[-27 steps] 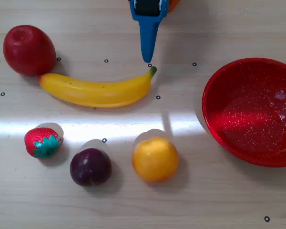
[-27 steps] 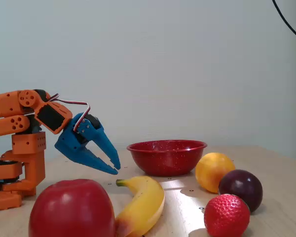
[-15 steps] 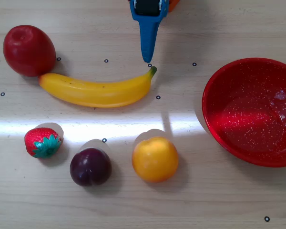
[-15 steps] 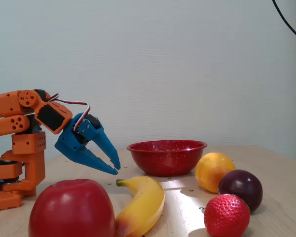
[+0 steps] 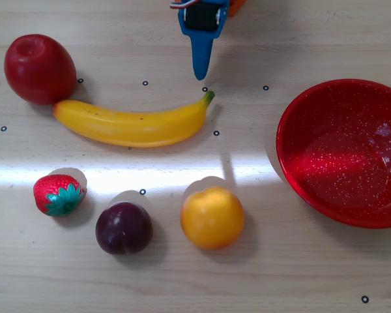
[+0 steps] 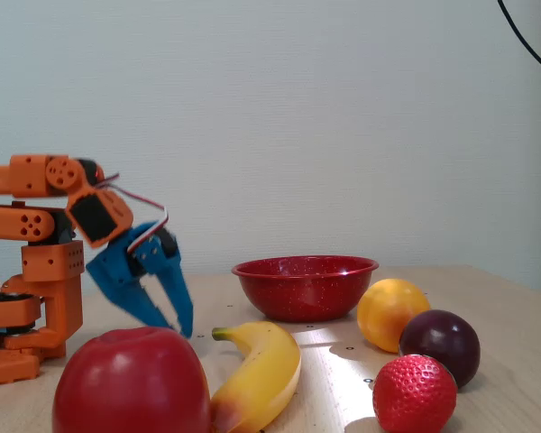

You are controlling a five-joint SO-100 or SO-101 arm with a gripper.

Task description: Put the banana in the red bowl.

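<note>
Gripper (image 6: 169,325) pulled back from the banana (image 5: 133,122) stem and tilted steeper since 0.5 s ago; jaws spread, empty. Red bowl (image 5: 293,166) empty; grasp pending.

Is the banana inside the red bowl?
No, the banana lies on the table beside the apple, far from the empty red bowl.

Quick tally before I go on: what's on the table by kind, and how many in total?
Banana: 1
Apple: 1
Strawberry: 1
Plum: 1
Orange: 1
Bowl: 1
Total: 6
</note>
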